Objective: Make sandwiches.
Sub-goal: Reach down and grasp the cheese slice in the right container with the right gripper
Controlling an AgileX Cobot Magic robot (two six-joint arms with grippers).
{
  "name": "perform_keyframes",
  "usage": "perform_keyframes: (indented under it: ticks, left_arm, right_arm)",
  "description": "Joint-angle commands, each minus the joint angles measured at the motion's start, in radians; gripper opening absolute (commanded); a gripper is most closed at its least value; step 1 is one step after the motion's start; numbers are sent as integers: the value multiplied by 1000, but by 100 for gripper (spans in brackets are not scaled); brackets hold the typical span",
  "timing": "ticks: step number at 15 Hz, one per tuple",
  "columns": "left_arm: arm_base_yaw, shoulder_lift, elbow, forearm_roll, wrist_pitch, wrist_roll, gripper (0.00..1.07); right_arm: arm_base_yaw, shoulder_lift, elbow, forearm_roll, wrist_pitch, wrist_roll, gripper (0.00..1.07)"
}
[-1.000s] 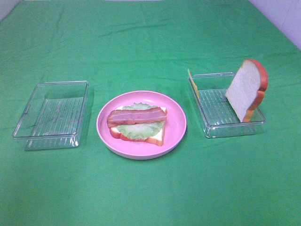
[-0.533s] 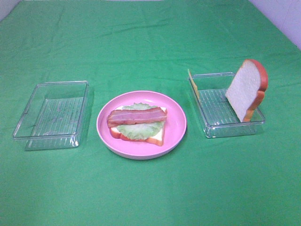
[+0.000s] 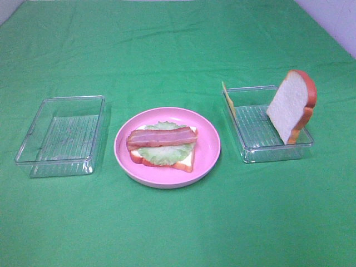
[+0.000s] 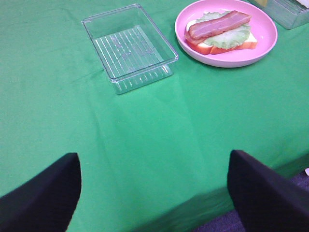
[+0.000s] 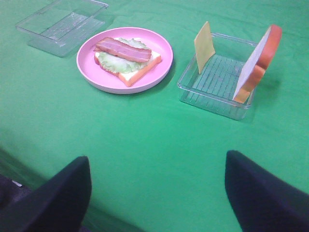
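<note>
**Sandwich assembly: cheese and upper bread slice not yet placed**

**Location of parts.** The partial sandwich (image 3: 162,148) lies on the pink plate (image 3: 210,147) at the middle of the bench (image 3: 178,44). It consists of a lower bread slice (image 3: 187,162), a lettuce leaf (image 3: 161,155) on it, and a bacon strip (image 3: 161,136) across the top. The cheese (image 5: 204,46) and the upper bread slice (image 5: 253,60) stand on edge in the clear tray (image 3: 250,154) toward the right edge of the bench. The cheese leans at the tray wall nearest the plate and the bread at the opposite wall. A second clear tray (image 3: 33,133) sits toward the left edge.

**Handling.** These points are judgements.
- All parts look like light toy pieces.
- The cheese is thin, probably bendable and smooth. Take it by its free upper edge, pinching across the two flat faces.
- The upper bread slice is thicker and likely somewhat soft. Grip it across the faces near the crusted top, which stands clear above the tray rim.
- The tray is light and may slide or tip if nudged.
- The stack on the plate is loose, so a hard set-down can shift the bacon.

**Hand state and position.** The left hand (image 4: 153,159) and the right hand (image 5: 158,159) are both spread wide and hold nothing. Both hang at the near edge of the bench, well apart from every part. The right hand faces the tray with the cheese and bread.
</note>
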Motion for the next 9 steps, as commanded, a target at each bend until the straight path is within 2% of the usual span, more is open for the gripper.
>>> perform_keyframes:
  ticks: [1, 3, 5, 9]
  left_arm:
    - [-4, -7, 40, -5, -127, 0, 79]
    - [-4, -7, 48, -3, -136, 0, 79]
    - [-4, -7, 48, -1, -136, 0, 79]
    - [-4, -7, 48, -1, -136, 0, 79]
  right_arm:
    - [-2, 217, -19, -15, -197, 84, 73]
    - [-2, 341, -19, -15, -279, 94, 73]
    - [-2, 575, -51, -15, -360, 94, 73]
    - [-2, 988, -253, -14, -370, 96, 71]
